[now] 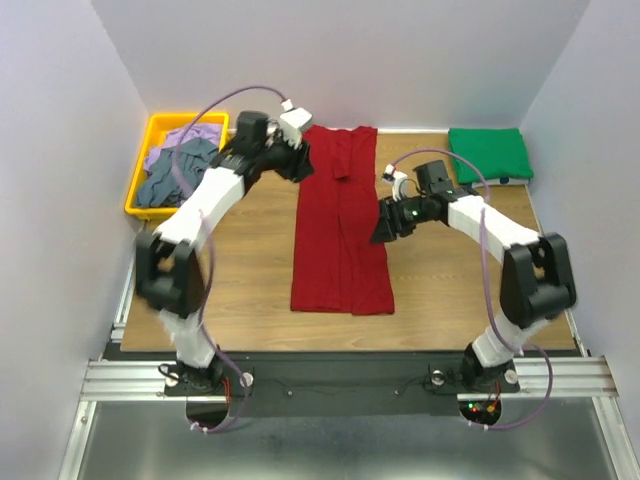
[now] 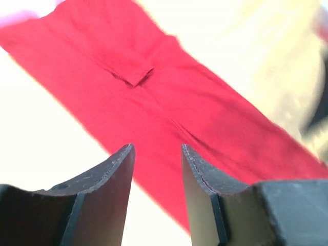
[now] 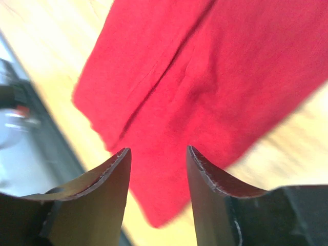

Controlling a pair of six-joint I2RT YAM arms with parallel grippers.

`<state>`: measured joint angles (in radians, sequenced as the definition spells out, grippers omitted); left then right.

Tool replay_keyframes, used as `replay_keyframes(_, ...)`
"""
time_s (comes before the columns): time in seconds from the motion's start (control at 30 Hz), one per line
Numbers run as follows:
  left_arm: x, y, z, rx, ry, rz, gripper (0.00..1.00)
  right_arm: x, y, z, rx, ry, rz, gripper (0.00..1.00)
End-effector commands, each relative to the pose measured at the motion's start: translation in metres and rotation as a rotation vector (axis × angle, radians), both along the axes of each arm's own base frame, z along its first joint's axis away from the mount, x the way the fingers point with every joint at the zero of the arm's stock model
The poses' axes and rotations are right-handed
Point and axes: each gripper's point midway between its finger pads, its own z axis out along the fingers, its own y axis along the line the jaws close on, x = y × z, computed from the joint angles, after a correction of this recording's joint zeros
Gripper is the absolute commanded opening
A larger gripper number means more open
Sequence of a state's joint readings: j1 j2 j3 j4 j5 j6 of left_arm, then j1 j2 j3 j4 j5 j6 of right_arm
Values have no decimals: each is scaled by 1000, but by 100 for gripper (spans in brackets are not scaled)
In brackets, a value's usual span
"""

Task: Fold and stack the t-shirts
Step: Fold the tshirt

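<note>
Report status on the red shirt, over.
Left tool open, empty, at collar end of red t-shirt. Right tool open, empty, at its right edge. Shirt flat, folded to a long strip. Nothing on it.

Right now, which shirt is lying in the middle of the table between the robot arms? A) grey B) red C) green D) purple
B: the dark red t-shirt lies as a long strip in the middle; the green t-shirt sits folded at the far right, and the purple t-shirt and grey t-shirt are in the yellow tray.
</note>
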<state>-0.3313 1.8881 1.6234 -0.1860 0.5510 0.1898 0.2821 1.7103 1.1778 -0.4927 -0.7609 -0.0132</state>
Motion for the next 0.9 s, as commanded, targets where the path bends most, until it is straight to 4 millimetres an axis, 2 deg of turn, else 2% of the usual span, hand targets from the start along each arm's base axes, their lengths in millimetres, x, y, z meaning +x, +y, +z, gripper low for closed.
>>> replay_keyframes(0.0, -67, 28, 42, 106, -267, -158, 52, -14, -27, 18, -165, -289, 171, 54)
replay_keyframes(0.03, -88, 36, 57, 122, -336, -176, 56, -21, -31, 23, -207, -385, 235, 54)
replay_keyframes(0.07, -101, 42, 50, 149, -347, -197, 56, -26, -34, 22, -238, -422, 273, 53)
replay_keyframes(0.1, -120, 51, 16, 224, -347, -266, 56, -31, -41, 18, -301, -454, 302, 52)
replay_keyframes(0.13, -137, 56, 4, 255, -341, -304, 56, -41, -36, 15, -333, -494, 365, 51)
replay_keyframes(0.17, -151, 61, 8, 276, -390, -324, 56, -50, -45, 5, -404, -540, 425, 48)
replay_keyframes(0.2, -170, 67, -21, 339, -396, -402, 57, -58, -44, 0, -426, -562, 473, 47)
replay_keyframes(0.23, -184, 70, -32, 365, -395, -444, 56, -73, -35, -6, -439, -587, 549, 46)
replay_keyframes(0.27, -202, 77, -50, 394, -403, -476, 57, -86, -39, -16, -468, -603, 601, 45)
replay_keyframes(0.33, -222, 73, -61, 427, -455, -553, 57, -104, -28, -25, -471, -654, 693, 43)
replay_keyframes(0.37, -235, 76, -82, 447, -422, -580, 57, -113, -33, -39, -505, -653, 727, 42)
replay_keyframes(0.4, -241, 73, -88, 453, -420, -599, 57, -119, -26, -40, -504, -701, 765, 42)
replay_keyframes(0.47, -260, 66, -106, 460, -395, -658, 57, -123, -29, -47, -538, -729, 810, 41)
replay_keyframes(0.6, -280, 60, -131, 485, -363, -720, 57, -134, -28, -54, -538, -733, 863, 45)
replay_keyframes(0.73, -279, 56, -138, 487, -389, -704, 58, -140, -25, -62, -536, -727, 884, 50)
replay_keyframes(0.87, -282, 53, -144, 493, -384, -731, 59, -146, -26, -81, -535, -720, 924, 52)
